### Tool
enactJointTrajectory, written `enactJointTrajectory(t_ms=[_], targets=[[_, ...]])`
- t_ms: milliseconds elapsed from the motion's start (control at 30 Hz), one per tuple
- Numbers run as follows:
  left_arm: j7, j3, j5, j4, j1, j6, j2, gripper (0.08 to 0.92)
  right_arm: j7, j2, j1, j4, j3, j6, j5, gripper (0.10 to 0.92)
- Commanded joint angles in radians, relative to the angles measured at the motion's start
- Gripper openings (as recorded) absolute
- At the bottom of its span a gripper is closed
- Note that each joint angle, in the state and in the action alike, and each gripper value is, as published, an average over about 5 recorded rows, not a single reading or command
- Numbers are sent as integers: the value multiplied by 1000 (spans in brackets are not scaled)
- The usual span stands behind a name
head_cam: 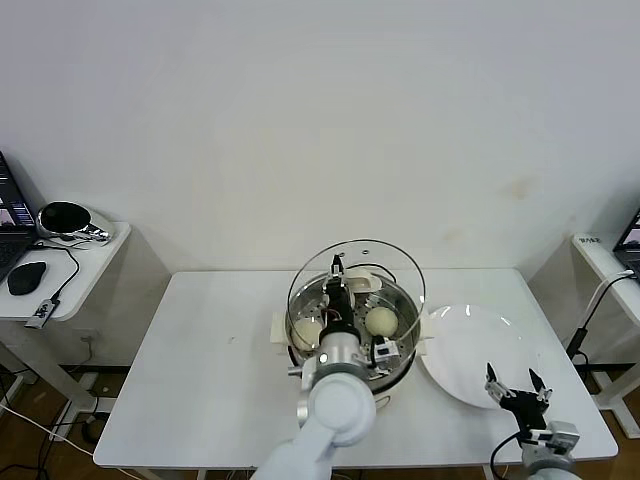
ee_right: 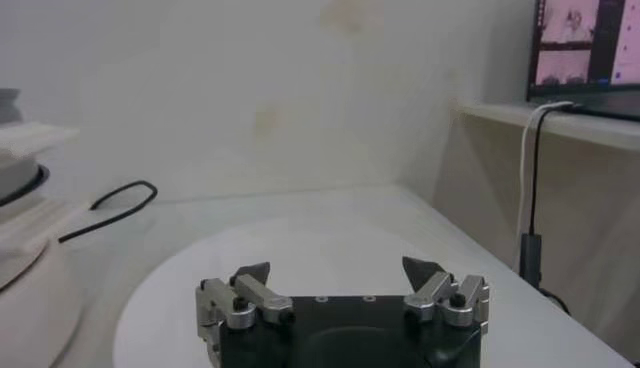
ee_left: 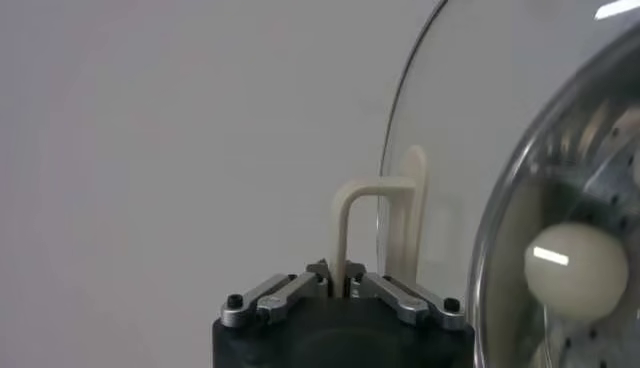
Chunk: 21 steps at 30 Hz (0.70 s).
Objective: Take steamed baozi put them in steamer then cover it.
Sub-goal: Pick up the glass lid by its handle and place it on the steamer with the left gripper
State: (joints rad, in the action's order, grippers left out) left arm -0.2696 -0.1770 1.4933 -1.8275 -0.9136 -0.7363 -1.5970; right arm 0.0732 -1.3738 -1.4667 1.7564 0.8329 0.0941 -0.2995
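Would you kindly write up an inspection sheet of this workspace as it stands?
Surface: white table, bare at its left part.
Job's things: steamer at table centre, baozi inside; two show. Cover held tilted over the pot, not seated.
Clutter: white plate, nothing on it, beside the steamer on the robot's right.
Grippers: left gripper shut on the cover's handle; right gripper open, over the plate's near edge.
Cables: black cord on the table by the steamer.
Surroundings: side shelves, monitors, plain wall.
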Motion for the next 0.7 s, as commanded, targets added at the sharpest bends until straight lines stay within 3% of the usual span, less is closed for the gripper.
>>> enactJointTrajectory(t_ms=[33, 700], targets=[[-20, -62, 50, 59, 21, -45, -10, 147, -2, -4, 13, -2, -3, 5, 11, 823], [-99, -41, 192, 122, -2, -44, -8, 147, -3, 2, 17, -15, -8, -1, 25, 823]])
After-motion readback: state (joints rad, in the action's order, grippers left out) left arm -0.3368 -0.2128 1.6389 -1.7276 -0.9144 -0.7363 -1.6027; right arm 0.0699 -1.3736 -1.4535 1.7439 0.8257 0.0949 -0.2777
